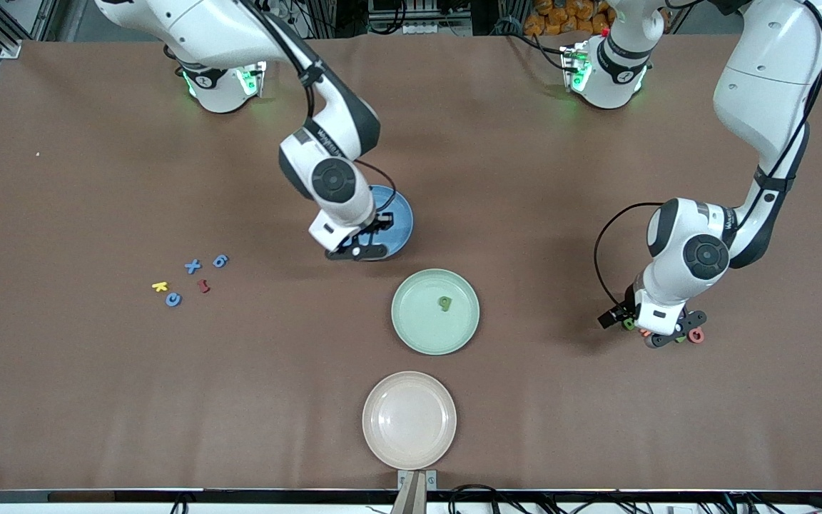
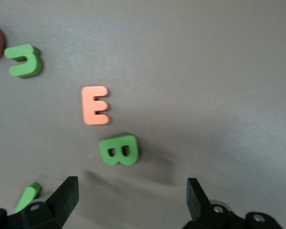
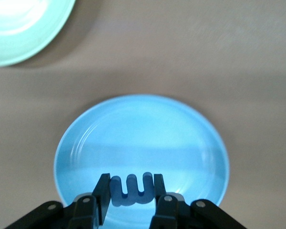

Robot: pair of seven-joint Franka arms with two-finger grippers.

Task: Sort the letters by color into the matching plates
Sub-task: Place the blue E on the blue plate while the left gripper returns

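I see my right gripper (image 3: 131, 191) over the blue plate (image 3: 143, 138), jaws clenched on a blue letter (image 3: 131, 190) that sits right between them. My left gripper (image 2: 133, 193) hangs low over the surface (image 1: 525, 178) at the left arm's end, jaws released wide, with the green B (image 2: 119, 150) just ahead of their gap and an orange E (image 2: 95, 105) beside it.

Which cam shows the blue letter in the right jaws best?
Right wrist view: the blue letter sits clamped in the right gripper, over the blue plate. In the front view the arm hides it. The left wrist view doesn't show it.
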